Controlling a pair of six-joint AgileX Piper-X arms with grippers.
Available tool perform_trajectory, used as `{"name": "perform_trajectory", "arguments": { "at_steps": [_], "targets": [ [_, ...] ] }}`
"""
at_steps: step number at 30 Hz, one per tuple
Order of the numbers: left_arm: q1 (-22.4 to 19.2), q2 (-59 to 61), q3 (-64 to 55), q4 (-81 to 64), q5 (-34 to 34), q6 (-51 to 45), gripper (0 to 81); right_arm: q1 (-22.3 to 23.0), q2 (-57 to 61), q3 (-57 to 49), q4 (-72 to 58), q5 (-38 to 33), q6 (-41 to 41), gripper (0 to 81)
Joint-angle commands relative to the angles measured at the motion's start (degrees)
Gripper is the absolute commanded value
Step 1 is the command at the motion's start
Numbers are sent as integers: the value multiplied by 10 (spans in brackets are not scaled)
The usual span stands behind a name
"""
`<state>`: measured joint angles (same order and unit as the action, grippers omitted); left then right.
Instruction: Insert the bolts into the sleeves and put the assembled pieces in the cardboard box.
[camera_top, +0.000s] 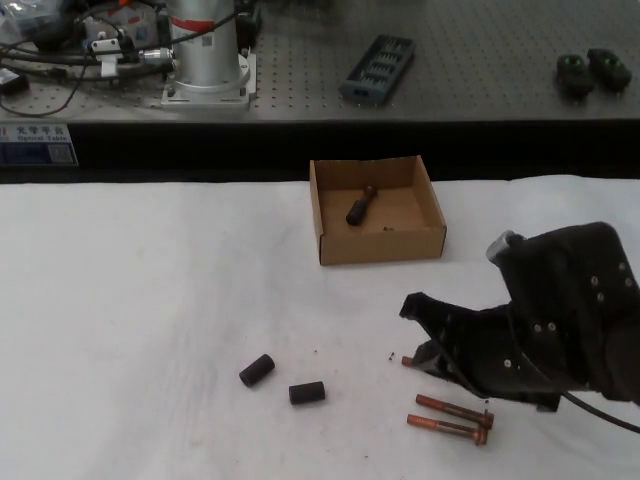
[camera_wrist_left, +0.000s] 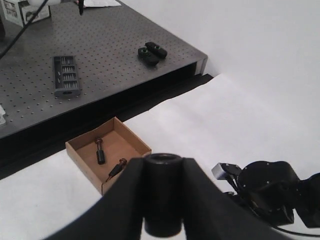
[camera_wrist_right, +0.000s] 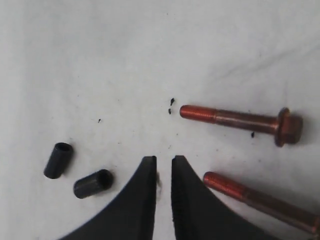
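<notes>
1. Sleeve (camera_wrist_left: 162, 197), black, is clamped between the left jaws with its open end facing the wrist camera; the cardboard box (camera_wrist_left: 122, 142) lies farther off past it.
2. Right jaws are almost together with a thin slit between the tips and nothing in it, low over the white-covered desk (camera_top: 150, 300), on the near side of the box and toward its right.
3. Two copper bolts (camera_wrist_right: 240, 120) (camera_wrist_right: 260, 197) lie flat just beside the right jaws, and neither is touched.
4. High view: the same pair (camera_top: 452, 409) (camera_top: 445, 428) lies side by side well on the near side of the box, right of its right wall. A third bolt tip (camera_top: 407, 361) pokes out from under the right arm (camera_top: 560, 310).
5. Two loose sleeves (camera_top: 256, 370) (camera_top: 307, 393) lie on their sides near each other but apart, well on the near side of the box and left of its left wall; they are also seen from the right wrist (camera_wrist_right: 58, 160) (camera_wrist_right: 93, 183).
6. Inside the box is one assembled piece (camera_top: 360, 206), a dark sleeve with a coppery head. The left wrist view shows it (camera_wrist_left: 100, 151) plus a second piece (camera_wrist_left: 116, 169) near a box wall; details of the second are too small to tell.
7. Behind the box is a perforated metal board (camera_top: 480, 40) carrying a dark slotted tray (camera_top: 378, 68) and two black parts (camera_top: 595, 70).
</notes>
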<state>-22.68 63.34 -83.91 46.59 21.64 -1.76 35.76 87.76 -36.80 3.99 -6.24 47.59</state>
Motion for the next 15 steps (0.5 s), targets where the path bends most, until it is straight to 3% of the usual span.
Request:
{"name": "perform_trajectory", "arguments": {
  "at_steps": [1,15],
  "targets": [
    [2,-3,-6,5,-4,10,6,-11,0,-10,28,-8,-60,97],
    [2,-3,-6,5,-4,15,6,-60,0,-16,55,6,-228,97]
  ]
}}
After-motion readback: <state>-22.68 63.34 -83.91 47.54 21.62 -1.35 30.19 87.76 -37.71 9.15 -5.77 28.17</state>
